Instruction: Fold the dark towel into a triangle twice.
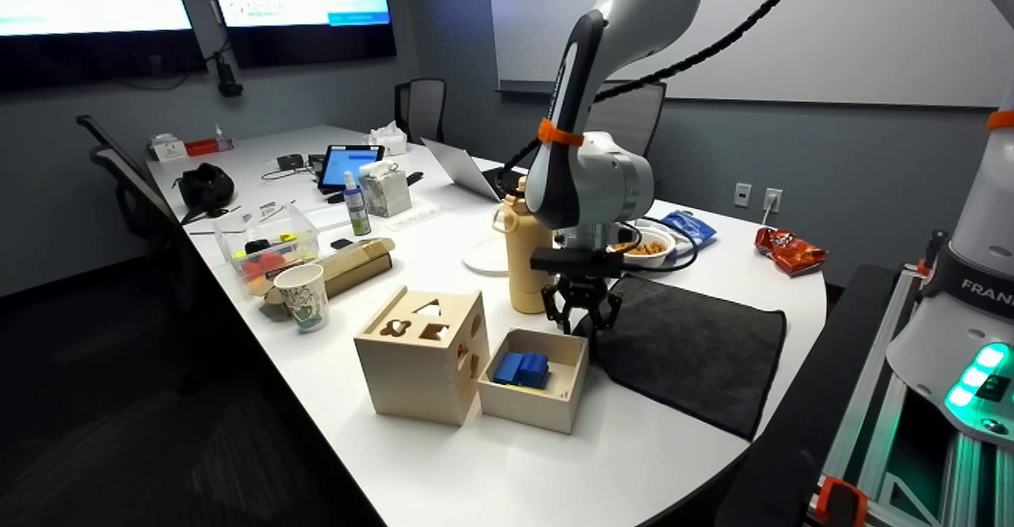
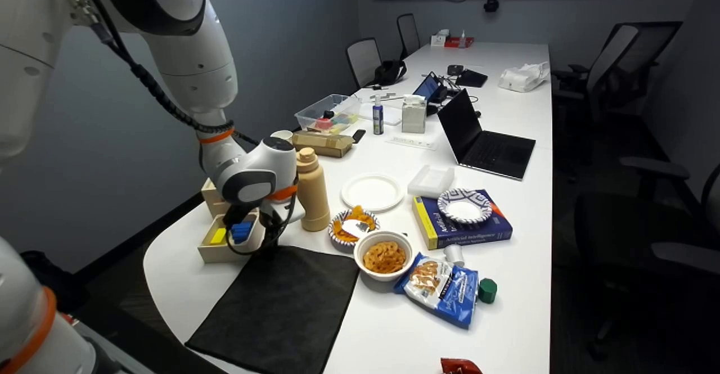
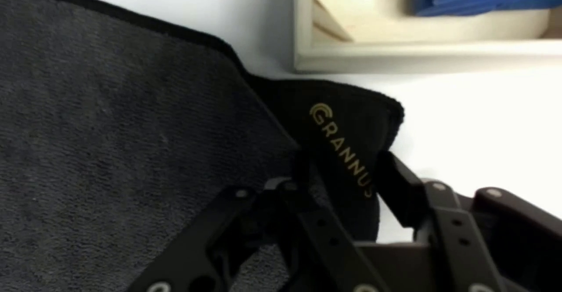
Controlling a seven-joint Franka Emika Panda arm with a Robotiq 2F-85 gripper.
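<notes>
The dark towel [image 1: 693,345] lies spread on the white table, close to the robot base. It shows in the other views too, in an exterior view [image 2: 287,306] and in the wrist view [image 3: 131,125]. Its corner with a smooth black patch [image 3: 303,116] and gold "GRANNUS" lettering looks slightly rumpled. My gripper [image 3: 346,167] is open, pointing down at this corner, with one finger over the towel and one at its outer edge. In an exterior view the gripper [image 1: 585,322] is low at the corner. In an exterior view the arm mostly hides the gripper [image 2: 271,232].
A shallow wooden box [image 1: 527,408] with blue blocks stands right beside the towel corner. A wooden shape cube [image 1: 420,376] and a tan bottle [image 1: 527,261] stand close by. A bowl of pretzels [image 2: 384,256] and a blue snack bag [image 2: 441,289] lie beyond the towel's edge.
</notes>
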